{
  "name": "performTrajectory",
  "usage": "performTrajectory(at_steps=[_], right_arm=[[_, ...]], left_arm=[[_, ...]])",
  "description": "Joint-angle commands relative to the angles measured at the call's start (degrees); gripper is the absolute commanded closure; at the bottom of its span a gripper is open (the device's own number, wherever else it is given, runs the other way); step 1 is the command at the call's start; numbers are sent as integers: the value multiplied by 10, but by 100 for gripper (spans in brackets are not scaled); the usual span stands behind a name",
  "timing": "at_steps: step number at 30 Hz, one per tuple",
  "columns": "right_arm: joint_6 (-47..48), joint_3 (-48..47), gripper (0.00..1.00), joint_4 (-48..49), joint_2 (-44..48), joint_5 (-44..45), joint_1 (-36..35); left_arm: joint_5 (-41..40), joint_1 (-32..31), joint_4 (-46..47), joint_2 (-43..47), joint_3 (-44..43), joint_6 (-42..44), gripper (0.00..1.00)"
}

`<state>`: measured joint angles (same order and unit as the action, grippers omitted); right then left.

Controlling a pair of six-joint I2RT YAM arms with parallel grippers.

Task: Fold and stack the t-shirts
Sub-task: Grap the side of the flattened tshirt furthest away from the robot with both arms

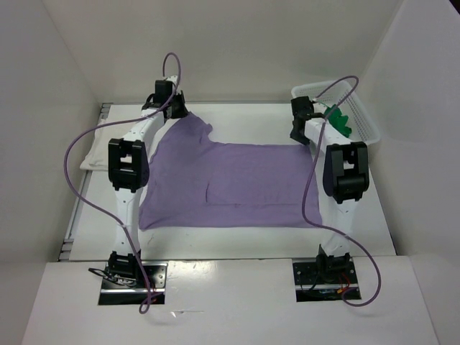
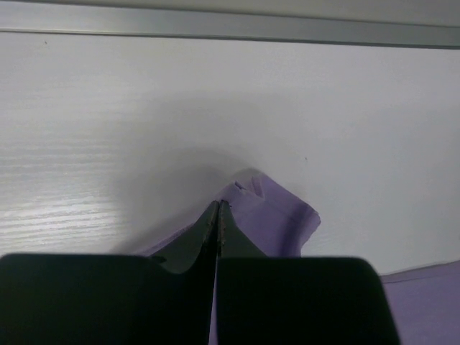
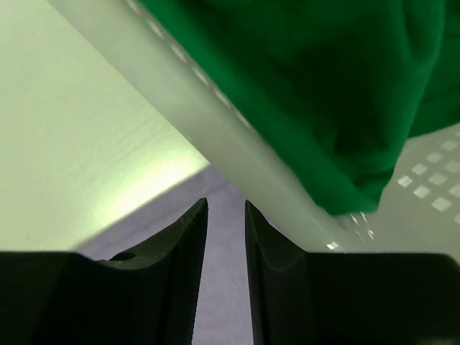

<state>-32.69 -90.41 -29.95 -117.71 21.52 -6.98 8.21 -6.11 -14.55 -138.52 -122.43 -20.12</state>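
The lavender shirt lies flat, its near side folded in, with the left gripper pinching its far corner and the right gripper half parted, apparently empty.

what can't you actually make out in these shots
white shirt: top view, the left arm covers most of it; folded or not is unclear.
green shirt: top view, tiny inside the basket; right wrist view, blurred and cut off at the edges.
lavender shirt: left wrist view, the left gripper hides how much cloth it pinches.
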Motion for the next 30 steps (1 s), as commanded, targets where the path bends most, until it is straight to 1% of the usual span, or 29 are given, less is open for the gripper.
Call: performTrajectory(at_steps=[1,4,9,10,11,17,21,26,30], right_arm=[[8,-55,67,0,-33,103,0],[8,-83,64,-5,-59,140,-6],[8,-100,64,-32,-91,151,-6],[8,-100,62,-32,-96,157,-11],[8,-100,62,-32,-96,163,-11],[3,-106,61,-52,-115,158,-11],[-8,-133,59,-73,-140,157,-11],[-14,-133,58,-52,-129,157,-17],[-14,-139,54,-46,-129,164,-23]], left_arm=[[17,-1,36,49,21,-11,100],[23,-1,42,56,26,-16,100],[30,-1,47,69,46,-21,100],[37,-1,47,74,46,-21,100],[37,-1,47,74,46,-21,100],[48,-1,63,84,64,-32,100],[48,-1,68,101,89,-32,100],[53,-1,73,112,109,-37,100],[53,-7,79,123,120,-37,100]])
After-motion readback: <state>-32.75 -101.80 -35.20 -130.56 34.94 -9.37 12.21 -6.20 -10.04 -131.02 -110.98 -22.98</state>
